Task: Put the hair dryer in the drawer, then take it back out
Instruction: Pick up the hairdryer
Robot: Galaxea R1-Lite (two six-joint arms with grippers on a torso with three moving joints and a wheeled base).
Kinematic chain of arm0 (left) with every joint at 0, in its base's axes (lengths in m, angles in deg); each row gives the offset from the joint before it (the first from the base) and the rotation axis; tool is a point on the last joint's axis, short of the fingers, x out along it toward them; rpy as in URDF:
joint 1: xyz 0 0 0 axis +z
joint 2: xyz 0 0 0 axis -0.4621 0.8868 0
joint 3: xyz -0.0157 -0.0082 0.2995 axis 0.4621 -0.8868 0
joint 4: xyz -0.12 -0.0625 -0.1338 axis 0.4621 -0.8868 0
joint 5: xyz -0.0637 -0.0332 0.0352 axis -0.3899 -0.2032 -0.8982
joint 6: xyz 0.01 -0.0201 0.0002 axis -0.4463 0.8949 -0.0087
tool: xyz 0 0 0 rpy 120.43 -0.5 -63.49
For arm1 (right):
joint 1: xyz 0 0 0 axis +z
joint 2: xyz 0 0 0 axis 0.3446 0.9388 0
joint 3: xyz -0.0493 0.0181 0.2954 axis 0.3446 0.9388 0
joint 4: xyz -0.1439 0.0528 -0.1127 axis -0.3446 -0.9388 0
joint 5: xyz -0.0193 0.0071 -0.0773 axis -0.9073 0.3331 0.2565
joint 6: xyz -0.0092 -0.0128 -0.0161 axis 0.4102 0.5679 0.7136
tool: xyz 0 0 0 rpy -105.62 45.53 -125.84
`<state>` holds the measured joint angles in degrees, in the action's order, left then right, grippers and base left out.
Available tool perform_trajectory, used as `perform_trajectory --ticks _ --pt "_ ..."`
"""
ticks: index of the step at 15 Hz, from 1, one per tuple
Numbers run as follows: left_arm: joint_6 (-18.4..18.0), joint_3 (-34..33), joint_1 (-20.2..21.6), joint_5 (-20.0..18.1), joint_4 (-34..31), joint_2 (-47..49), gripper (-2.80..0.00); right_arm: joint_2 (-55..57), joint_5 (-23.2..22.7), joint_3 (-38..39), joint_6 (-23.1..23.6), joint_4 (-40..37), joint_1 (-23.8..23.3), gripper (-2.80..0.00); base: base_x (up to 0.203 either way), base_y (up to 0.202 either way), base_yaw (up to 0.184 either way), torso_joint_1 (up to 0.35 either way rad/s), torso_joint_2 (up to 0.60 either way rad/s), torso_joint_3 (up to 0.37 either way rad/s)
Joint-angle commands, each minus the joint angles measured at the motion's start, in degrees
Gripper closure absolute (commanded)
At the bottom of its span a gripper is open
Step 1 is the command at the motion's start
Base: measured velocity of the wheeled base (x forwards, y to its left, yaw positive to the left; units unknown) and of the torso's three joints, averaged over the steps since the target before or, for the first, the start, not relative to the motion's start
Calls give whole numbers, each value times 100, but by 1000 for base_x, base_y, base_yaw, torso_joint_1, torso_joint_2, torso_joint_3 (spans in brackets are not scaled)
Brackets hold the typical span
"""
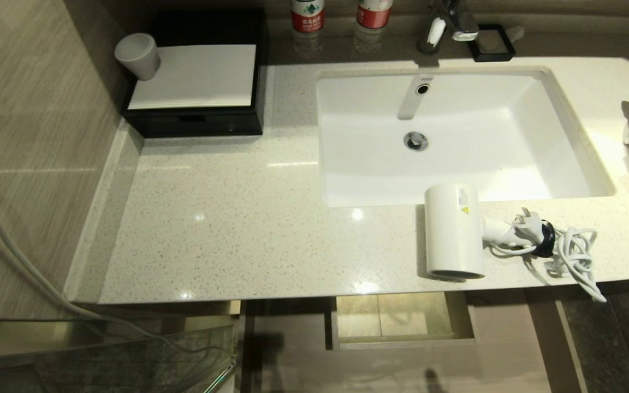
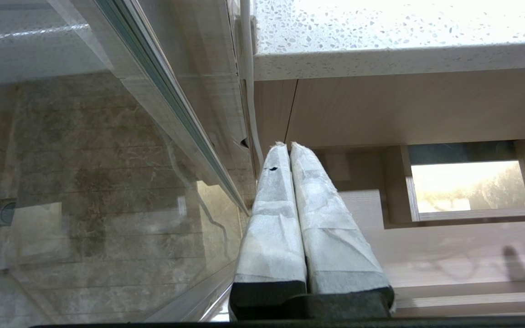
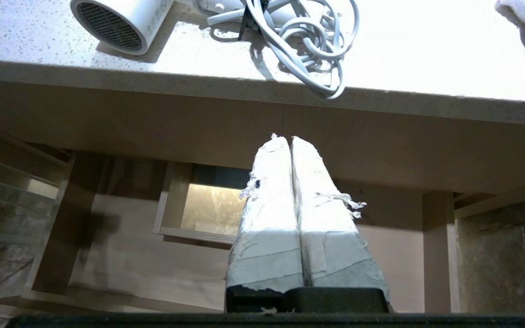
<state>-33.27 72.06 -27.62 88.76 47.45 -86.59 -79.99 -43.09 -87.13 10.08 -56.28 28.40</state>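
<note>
Countertop (image 1: 238, 229), hair dryer (image 1: 452, 232), grille wrist-view only

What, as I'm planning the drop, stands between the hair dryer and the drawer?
Nothing visible: the hair dryer lies at the front edge of the counter, with the drawer open just below. Only its cord dangles over that edge.

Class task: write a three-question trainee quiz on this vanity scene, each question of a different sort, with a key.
1. True or false: the hair dryer lies in the sink.
2. Multiple choice: the open drawer is A) below the counter, B) on the counter, C) behind the sink.
3. Fill in: the right gripper is ___.

Key: 1 false, it lies on the counter in front of the sink; 2 A; 3 shut.
</note>
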Motion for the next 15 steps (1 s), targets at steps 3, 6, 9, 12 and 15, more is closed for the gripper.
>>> perform_trajectory --ticks 3,6,9,12,15 --pt "4 0 1 1 5 -2 0 -222 -2 229 0 8 2 0 0 0 0 298 -346 -34" --pt "4 0 1 1 5 -2 0 -222 -2 229 0 8 2 0 0 0 0 426 -553 -130" --pt "4 -6 1 3 5 -2 0 -222 -8 229 -30 8 2 0 0 0 0 129 -165 -60" --pt "4 0 1 1 5 -2 0 -222 -51 229 23 25 2 0 0 0 0 0 0 0" --pt "4 -9 1 1 5 -2 0 -222 -46 229 97 16 2 0 0 0 0 0 0 0"
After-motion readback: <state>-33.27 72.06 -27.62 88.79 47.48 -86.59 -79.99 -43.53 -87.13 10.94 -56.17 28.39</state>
